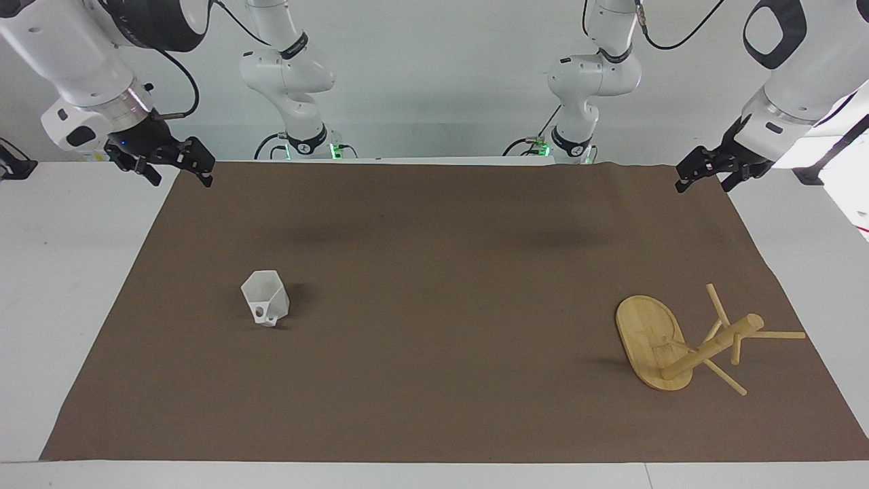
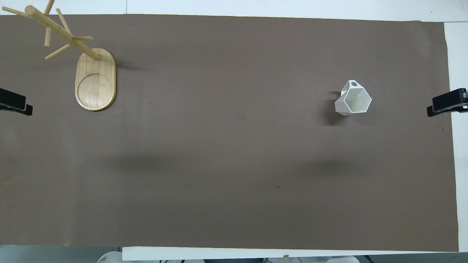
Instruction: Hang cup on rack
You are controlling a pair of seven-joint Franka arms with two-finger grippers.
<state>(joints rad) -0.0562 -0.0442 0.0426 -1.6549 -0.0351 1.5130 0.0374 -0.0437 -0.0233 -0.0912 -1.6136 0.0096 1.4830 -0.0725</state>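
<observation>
The white faceted cup (image 1: 265,297) stands rim up on the brown mat, toward the right arm's end of the table, with its pierced handle turned away from the robots. It also shows in the overhead view (image 2: 354,99). The bamboo rack (image 1: 713,345) stands upright on its oval base (image 2: 95,84) toward the left arm's end, its pegs bare. My right gripper (image 1: 176,166) hangs open and empty over the mat's edge at its own end, well clear of the cup. My left gripper (image 1: 706,175) hangs open and empty over the mat's edge at its end, well clear of the rack.
A brown mat (image 1: 434,272) covers most of the white table (image 1: 54,272). Only the cup and the rack stand on it. The grippers' tips show at the side edges of the overhead view, the left (image 2: 14,104) and the right (image 2: 448,103).
</observation>
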